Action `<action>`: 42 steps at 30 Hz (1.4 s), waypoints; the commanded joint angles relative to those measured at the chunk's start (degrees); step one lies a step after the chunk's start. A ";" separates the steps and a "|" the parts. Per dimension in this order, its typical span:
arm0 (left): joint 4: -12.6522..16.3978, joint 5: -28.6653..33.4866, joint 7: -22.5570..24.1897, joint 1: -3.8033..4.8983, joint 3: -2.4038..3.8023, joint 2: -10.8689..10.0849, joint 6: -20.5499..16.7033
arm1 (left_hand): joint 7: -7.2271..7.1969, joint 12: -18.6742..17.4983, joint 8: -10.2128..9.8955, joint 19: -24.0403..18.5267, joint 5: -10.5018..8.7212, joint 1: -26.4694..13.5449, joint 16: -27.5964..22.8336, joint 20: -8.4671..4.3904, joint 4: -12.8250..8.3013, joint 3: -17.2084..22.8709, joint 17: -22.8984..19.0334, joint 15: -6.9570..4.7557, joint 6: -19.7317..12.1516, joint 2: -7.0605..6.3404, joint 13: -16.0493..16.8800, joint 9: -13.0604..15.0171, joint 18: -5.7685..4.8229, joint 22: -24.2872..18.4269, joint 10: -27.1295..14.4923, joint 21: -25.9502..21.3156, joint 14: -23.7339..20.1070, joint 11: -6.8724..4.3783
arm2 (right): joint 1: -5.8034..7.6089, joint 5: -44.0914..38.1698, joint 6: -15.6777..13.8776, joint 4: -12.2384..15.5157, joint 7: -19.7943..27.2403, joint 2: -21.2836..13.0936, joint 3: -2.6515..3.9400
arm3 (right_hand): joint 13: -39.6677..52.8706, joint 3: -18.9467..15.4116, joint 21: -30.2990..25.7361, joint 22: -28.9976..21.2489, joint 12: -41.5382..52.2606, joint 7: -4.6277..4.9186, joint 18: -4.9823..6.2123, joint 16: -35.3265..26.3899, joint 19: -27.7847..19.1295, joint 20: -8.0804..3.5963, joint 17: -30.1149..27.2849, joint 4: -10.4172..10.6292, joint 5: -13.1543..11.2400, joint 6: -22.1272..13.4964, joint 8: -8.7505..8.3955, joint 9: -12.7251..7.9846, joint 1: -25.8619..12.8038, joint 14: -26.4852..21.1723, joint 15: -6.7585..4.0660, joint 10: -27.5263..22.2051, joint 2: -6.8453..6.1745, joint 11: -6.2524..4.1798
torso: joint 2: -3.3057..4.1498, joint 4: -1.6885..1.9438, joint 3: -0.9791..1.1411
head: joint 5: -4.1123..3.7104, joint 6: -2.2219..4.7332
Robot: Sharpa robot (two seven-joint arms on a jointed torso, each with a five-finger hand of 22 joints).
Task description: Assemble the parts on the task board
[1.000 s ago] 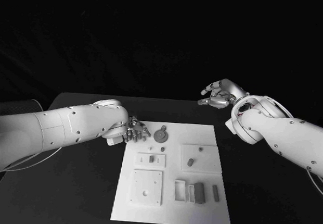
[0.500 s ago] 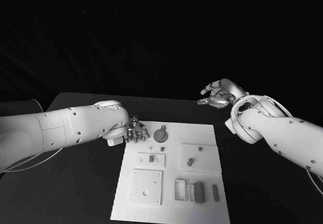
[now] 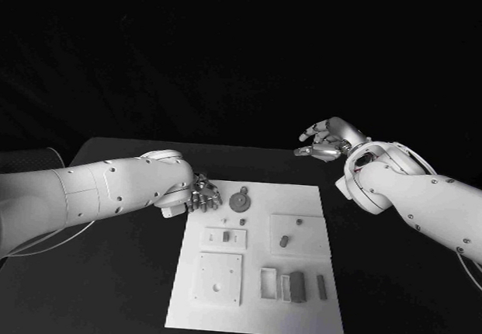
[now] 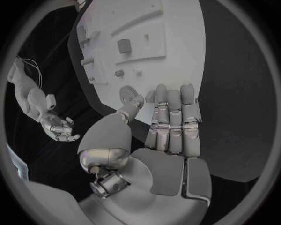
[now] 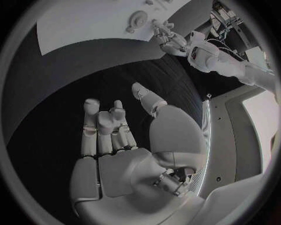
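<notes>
Task board (image 3: 253,324) is the white plate lying in the middle of the black table (image 3: 410,305), running from the centre of the head view down to its lower middle, and we read it as barely begun: its parts sit apart from one another, none visibly joined. Near its upper edge we see a round disc part (image 3: 240,203) with a small peg part (image 3: 244,190) just above it; below them lie two raised square plates, each carrying a small piece, and toward the lower end a larger square block (image 3: 219,278) beside a group of narrow bars (image 3: 295,285). Our left hand (image 3: 202,193) hovers at the board's upper left corner, just beside the disc; the left wrist view shows its fingers (image 4: 171,117) laid out straight and side by side with the thumb off to one side, and nothing held. Our right hand (image 3: 329,138) hangs well apart from the board, beyond the table's far edge in the upper right of the head view, fingers loosely curled but separated and empty, as the right wrist view confirms. We judge the step in hand to be the approach for a first pick, most likely of the disc or the peg. The next move calls for lowering the left hand onto that small piece and closing thumb against fingertip neatly, since the part lies flat and gives little to grip.
</notes>
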 commanded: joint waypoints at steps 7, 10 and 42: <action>-0.28 -0.15 0.72 -0.18 0.03 0.42 -0.62 | -0.12 -0.40 0.40 0.66 -0.05 1.35 0.38 -0.06 -0.84 0.72 -0.18 -0.23 0.59 0.33 -0.11 -0.10 1.75 1.28 0.58 0.50 0.28 -0.13 | -0.03 -0.07 1.00 0.10 0.24 0.04 0.03 | -0.07 -0.20 -0.31 0.50 -0.28 0.90 1.02 -0.21 0.00 -0.38 -0.09 0.28 0.13 -0.32 -0.02 -0.10 -0.03 -0.50 -0.02 -0.38 0.53 -0.12 | 0.02 -0.04 0.03 | -0.01 -0.05; -0.36 -0.15 0.69 -0.25 0.03 0.49 -0.56 | -0.18 -0.39 0.47 0.75 -0.04 2.10 0.53 -0.11 -1.33 1.31 -0.25 -0.27 0.74 0.63 -0.14 -0.10 1.73 1.29 0.74 0.63 0.34 -0.18 | -0.03 -0.07 1.01 0.09 0.26 0.06 0.03 | -0.08 -0.21 -0.31 0.50 -0.27 0.90 1.02 -0.21 0.00 -0.38 -0.09 0.28 0.13 -0.32 -0.02 -0.10 -0.03 -0.51 -0.02 -0.38 0.54 -0.11 | 0.04 -0.05 0.03 | -0.03 -0.05; 3.99 4.10 0.63 -0.29 0.17 -3.50 -2.71 | -1.41 0.80 1.89 2.43 5.73 6.50 3.47 -1.21 -2.91 7.15 -0.27 -1.50 3.50 0.55 0.32 0.68 1.24 1.43 3.59 3.66 2.17 -1.33 | -0.10 -0.07 1.18 0.13 0.28 -0.24 0.02 | -0.13 -0.27 -0.35 0.51 -0.24 0.92 1.02 -0.21 -0.03 -0.35 -0.10 0.33 0.12 -0.34 -0.01 -0.13 -0.13 -0.56 0.01 -0.44 0.54 -0.09 | -0.06 0.06 0.05 | 0.12 -0.21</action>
